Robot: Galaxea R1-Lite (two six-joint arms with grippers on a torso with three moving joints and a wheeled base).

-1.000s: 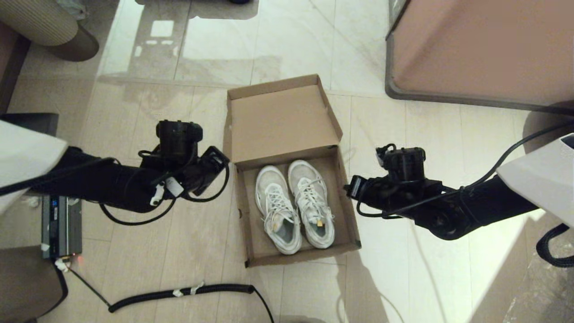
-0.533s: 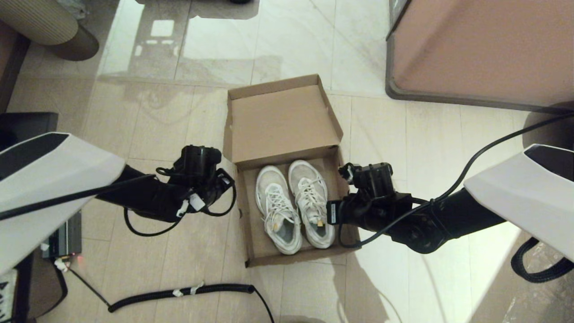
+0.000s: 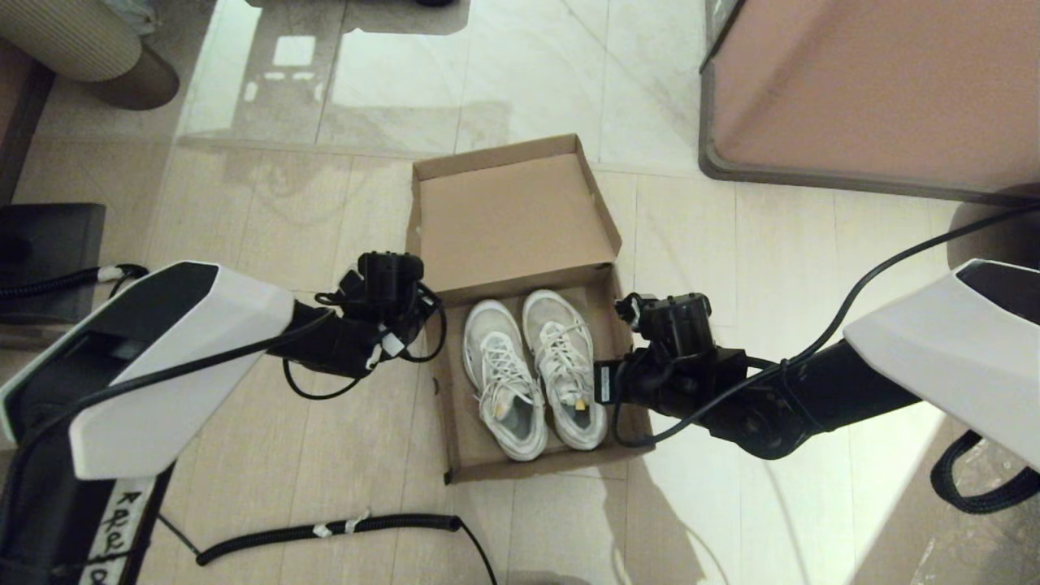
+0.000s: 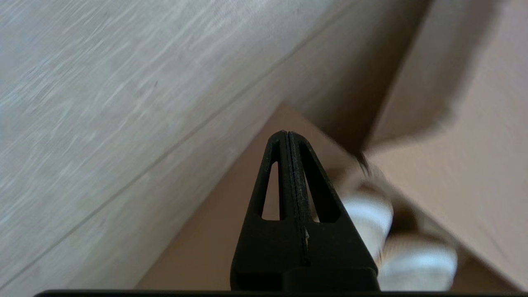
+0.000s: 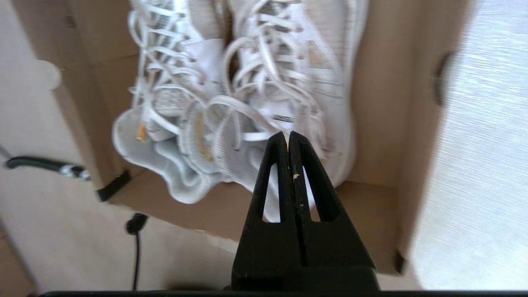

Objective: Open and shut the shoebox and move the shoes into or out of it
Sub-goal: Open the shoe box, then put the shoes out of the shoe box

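Note:
The brown cardboard shoebox (image 3: pixel 460 470) sits open on the tiled floor in the middle of the head view, its lid (image 3: pixel 512 223) tilted back on the far side. The white lace-up shoes (image 3: pixel 532 370) lie side by side inside, toes toward the lid. My left gripper (image 3: pixel 409 327) is just outside the box's left wall, near the hinge corner, shut and empty (image 4: pixel 285 134). My right gripper (image 3: pixel 608 383) hangs over the box's right wall, shut and empty (image 5: pixel 287 135), its tips close above the nearer shoe's (image 5: pixel 288 82) heel.
A large pinkish-brown block with a dark rim (image 3: pixel 877 89) stands at the back right. A black coiled cable (image 3: pixel 325 532) lies on the floor in front of the box. A dark case (image 3: pixel 49 236) and a ribbed round object (image 3: pixel 81 41) are at the left.
Both arms have closed in on the box. The left gripper moved down beside the left wall. The right gripper moved left to the right wall, then held still.

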